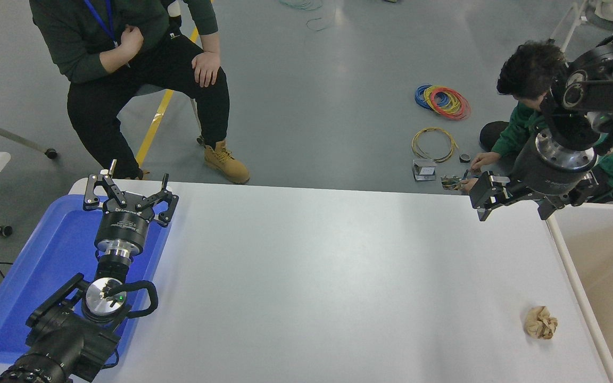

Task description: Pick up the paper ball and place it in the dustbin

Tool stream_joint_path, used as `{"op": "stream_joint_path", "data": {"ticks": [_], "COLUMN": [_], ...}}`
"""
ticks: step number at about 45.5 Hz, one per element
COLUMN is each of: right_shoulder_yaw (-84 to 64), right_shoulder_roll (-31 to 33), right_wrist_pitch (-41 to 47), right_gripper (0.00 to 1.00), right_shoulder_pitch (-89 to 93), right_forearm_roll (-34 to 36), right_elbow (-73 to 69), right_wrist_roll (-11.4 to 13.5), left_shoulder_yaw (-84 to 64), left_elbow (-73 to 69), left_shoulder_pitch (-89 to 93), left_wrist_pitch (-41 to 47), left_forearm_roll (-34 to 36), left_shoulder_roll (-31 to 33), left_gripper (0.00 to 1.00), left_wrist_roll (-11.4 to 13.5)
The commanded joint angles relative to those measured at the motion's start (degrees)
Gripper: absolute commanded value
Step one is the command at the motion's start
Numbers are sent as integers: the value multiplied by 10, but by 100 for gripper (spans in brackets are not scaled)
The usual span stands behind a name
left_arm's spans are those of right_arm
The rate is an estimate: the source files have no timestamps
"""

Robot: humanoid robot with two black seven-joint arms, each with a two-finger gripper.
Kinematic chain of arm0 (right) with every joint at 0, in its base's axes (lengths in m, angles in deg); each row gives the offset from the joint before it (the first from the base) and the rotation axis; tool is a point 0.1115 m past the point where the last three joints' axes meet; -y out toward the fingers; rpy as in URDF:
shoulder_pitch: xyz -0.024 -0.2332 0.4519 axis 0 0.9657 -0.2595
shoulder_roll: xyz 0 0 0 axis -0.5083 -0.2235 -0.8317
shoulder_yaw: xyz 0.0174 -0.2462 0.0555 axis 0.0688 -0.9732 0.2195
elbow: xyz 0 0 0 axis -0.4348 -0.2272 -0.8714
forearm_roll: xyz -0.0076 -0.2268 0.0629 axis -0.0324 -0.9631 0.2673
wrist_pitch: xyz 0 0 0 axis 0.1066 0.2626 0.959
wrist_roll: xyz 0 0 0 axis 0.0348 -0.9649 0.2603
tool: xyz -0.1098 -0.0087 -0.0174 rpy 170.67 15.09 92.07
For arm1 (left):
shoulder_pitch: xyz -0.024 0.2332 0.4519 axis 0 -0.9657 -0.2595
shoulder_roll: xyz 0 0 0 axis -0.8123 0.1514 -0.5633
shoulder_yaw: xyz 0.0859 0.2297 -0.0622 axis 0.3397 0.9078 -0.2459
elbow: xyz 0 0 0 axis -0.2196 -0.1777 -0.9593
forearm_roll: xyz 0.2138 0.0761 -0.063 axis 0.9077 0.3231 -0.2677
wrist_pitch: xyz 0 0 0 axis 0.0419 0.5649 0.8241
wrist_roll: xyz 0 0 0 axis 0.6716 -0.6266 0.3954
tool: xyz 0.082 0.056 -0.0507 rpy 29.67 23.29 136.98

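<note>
White table (306, 266) holds one paper ball (540, 322); two hands, left (130, 192) and right (514, 205), gape.

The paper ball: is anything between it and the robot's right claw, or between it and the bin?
Nothing visible. Only bare white table lies between the right gripper and the paper ball. The dustbin stands just right of the ball, its white rim alongside.

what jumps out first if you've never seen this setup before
The tan paper ball lies alone on the white table, near its right edge beside the dustbin. The right end effector hangs open over the table's far right corner, well away from the ball. At the left, the parked left end effector sits open over a bright blue tray.
</note>
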Motion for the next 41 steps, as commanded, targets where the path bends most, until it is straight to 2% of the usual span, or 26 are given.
{"op": "stream_joint_path", "data": {"ticks": [1, 12, 41], "right_shoulder_yaw": [0, 7, 33], "right_shoulder_roll": [0, 3, 129], "right_wrist_pitch": [0, 0, 0], "right_gripper": [100, 100, 100], "right_shoulder_pitch": [7, 8, 46], "right_forearm_roll": [-2, -1, 5], "right_elbow": [15, 24, 57], "right_wrist_roll": [-1, -1, -5], "left_shoulder_yaw": [0, 0, 1], "left_elbow": [0, 0, 0], "left_shoulder_pitch": [0, 0, 0], "left_wrist_pitch": [0, 0, 0], "left_forearm_roll": [0, 0, 0], "left_shoulder_roll": [0, 0, 1], "left_gripper": [100, 100, 100], "left_wrist_roll": [-1, 0, 0]}}
